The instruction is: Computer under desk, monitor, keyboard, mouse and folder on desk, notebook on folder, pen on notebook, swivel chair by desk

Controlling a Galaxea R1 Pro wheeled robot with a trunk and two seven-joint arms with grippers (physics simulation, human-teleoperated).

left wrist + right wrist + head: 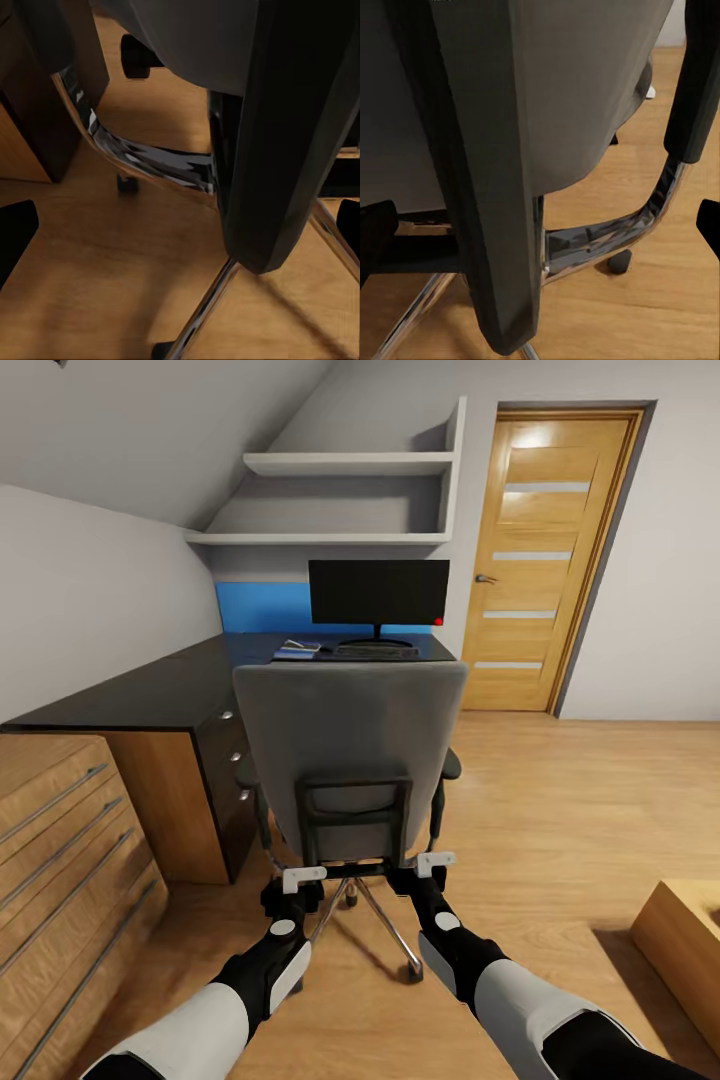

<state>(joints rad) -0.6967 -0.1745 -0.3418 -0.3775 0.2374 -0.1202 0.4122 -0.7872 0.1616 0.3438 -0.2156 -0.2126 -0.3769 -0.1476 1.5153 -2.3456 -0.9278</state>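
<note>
The grey swivel chair [350,755] stands with its back to me, still short of the black desk [150,695]. Both my grippers are at the lower back frame, the left gripper [303,878] and the right gripper [436,863]. Each wrist view shows its fingers [15,232] [375,232] spread wide, open, with the chair's dark back post [277,150] [487,187] between them. The monitor [378,592] stands on the desk, with the keyboard [372,652] at its foot. Left of the keyboard lies the blue folder [297,651] with something dark on it. Computer, mouse and pen are hidden or too small to tell.
A light wooden cabinet [60,840] stands at my left, beside the desk's drawer unit [225,770]. The chair's silver star base [142,161] spreads over the wood floor. A wooden door [545,560] is far right, a low wooden block [690,940] near right.
</note>
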